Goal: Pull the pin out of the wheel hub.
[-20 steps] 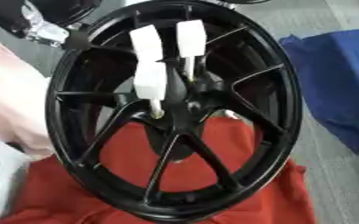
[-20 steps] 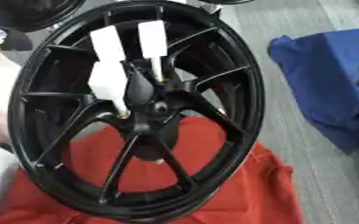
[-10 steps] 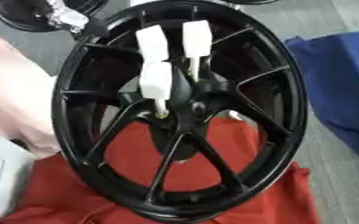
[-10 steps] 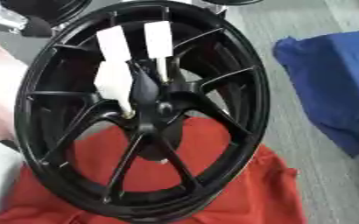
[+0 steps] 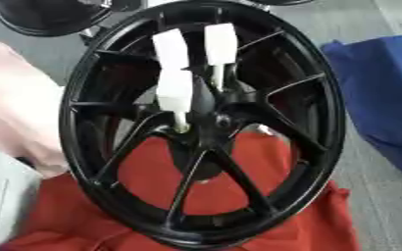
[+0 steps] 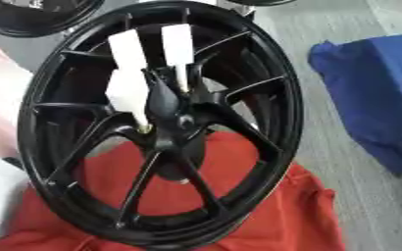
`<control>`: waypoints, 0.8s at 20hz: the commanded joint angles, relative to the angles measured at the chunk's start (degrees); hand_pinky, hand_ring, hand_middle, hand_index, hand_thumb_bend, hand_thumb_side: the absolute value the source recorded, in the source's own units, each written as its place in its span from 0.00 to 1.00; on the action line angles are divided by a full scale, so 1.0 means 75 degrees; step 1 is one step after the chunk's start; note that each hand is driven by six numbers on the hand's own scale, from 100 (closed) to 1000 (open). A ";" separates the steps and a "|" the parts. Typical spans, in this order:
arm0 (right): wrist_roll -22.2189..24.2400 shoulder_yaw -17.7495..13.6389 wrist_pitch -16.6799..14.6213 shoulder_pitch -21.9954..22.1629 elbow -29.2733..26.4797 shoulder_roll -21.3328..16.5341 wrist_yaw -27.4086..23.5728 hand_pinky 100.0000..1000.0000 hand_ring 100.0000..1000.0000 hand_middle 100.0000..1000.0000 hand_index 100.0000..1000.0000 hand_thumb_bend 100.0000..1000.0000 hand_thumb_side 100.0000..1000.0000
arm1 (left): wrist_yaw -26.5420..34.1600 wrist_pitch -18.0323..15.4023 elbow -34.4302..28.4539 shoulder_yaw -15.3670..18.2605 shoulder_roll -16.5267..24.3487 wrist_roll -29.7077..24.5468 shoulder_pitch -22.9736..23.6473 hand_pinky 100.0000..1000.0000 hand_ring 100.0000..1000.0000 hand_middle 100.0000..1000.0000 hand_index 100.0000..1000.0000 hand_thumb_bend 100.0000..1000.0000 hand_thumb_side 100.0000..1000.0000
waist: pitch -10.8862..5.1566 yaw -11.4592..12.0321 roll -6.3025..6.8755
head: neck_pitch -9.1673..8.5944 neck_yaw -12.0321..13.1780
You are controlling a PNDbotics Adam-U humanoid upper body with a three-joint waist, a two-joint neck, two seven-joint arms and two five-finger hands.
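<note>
1. We saw the black wheel hub [image 5: 204, 122] lying face up and filling the middle of the frame, on a red cloth [image 5: 230, 215].
2. A blue cloth [image 6: 372, 93] lay at the right edge.
3. White block-headed pins stood in the centre; no hand was on them.
4. We could not make out whether the pin was fully seated.

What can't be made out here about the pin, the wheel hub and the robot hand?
1. The pin: in the left eye view, a white block head on a stem at the wheel hub. Whether it is seated or partly out is unclear.
2. The robot hand: in the right eye view, not over the spokes. Its grip and which arm it belongs to cannot be told.
3. The second wheel: cut off by the top edge.
</note>
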 commanded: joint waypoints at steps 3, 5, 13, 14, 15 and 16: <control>0.0019 -0.0038 0.0056 -0.0034 -0.0049 -0.0167 0.0083 0.82 0.47 0.45 0.72 0.00 0.52 | -0.0372 0.0560 -0.0253 -0.0157 0.0240 0.0008 -0.0188 0.78 0.74 0.68 0.82 0.49 0.54 | -0.0195 0.0016 0.0001 | -0.0144 0.0006; 0.0026 -0.0042 0.0073 -0.0037 -0.0045 -0.0148 0.0107 0.82 0.47 0.45 0.72 0.00 0.52 | -0.0644 0.0571 -0.0196 -0.0249 0.0216 -0.0166 -0.0184 0.79 0.75 0.69 0.83 0.51 0.53 | -0.0180 0.0021 0.0012 | -0.0153 0.0023; 0.0050 -0.0047 0.0140 -0.0061 -0.0031 -0.0087 0.0177 0.82 0.47 0.45 0.72 0.00 0.53 | -0.1310 0.0461 0.0329 -0.0627 -0.0195 -0.0798 -0.0280 0.80 0.75 0.70 0.82 0.52 0.53 | -0.0148 0.0031 0.0041 | -0.0188 0.0098; 0.0051 -0.0050 0.0146 -0.0061 -0.0028 -0.0080 0.0184 0.82 0.47 0.45 0.72 0.00 0.53 | -0.1353 0.0440 0.0391 -0.0675 -0.0247 -0.0870 -0.0288 0.79 0.75 0.69 0.82 0.51 0.52 | -0.0145 0.0032 0.0043 | -0.0185 0.0107; 0.0050 -0.0055 0.0152 -0.0063 -0.0025 -0.0072 0.0190 0.82 0.47 0.45 0.72 0.00 0.53 | -0.1394 0.0418 0.0448 -0.0716 -0.0289 -0.0938 -0.0290 0.79 0.75 0.69 0.82 0.51 0.50 | -0.0142 0.0031 0.0045 | -0.0183 0.0117; 0.0049 -0.0058 0.0157 -0.0062 -0.0023 -0.0064 0.0196 0.82 0.47 0.45 0.72 0.00 0.53 | -0.1434 0.0401 0.0505 -0.0748 -0.0326 -0.1003 -0.0290 0.79 0.74 0.68 0.82 0.51 0.50 | -0.0139 0.0028 0.0046 | -0.0178 0.0126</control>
